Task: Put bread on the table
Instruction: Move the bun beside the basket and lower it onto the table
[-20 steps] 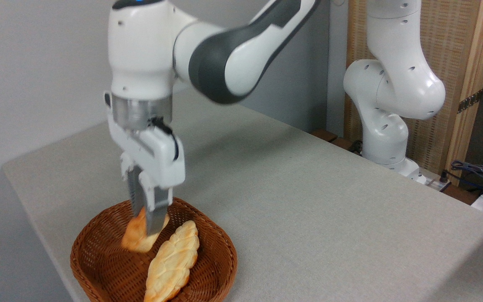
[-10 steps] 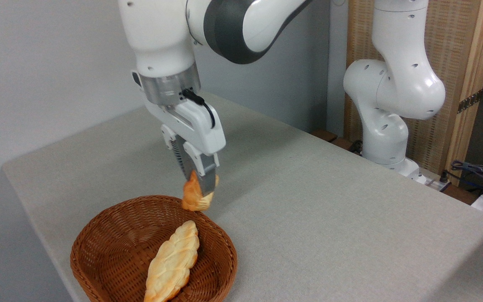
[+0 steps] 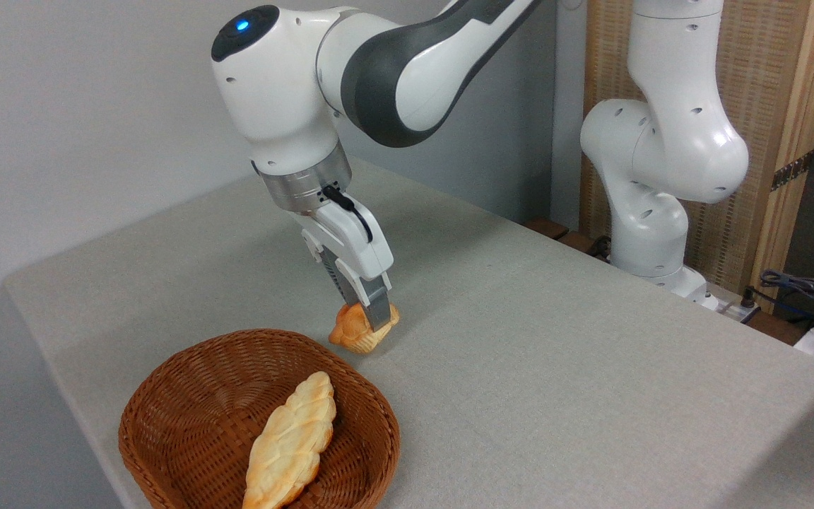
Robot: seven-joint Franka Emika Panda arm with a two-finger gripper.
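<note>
You're at the release step. The tool [image 3: 368,326] is clamped on the knotted bun [image 3: 362,332], which sits at or just above the worktop [image 3: 555,339], right behind the far rim of the wicker basket [image 3: 167,431]. Can't tell whether it's fully in contact; its underside looks to meet the fabric. Confirm the bun is resting before you spread the fingers, so it doesn't drop and roll toward the basket. Open fully, then retract straight up along the tilted finger axis to avoid dragging it. The bun is small, round and knotted, with a glossy orange-golden crust, and the near finger covers part of its top. The paler braided loaf [image 3: 290,442] lies in the basket; leave it.
</note>
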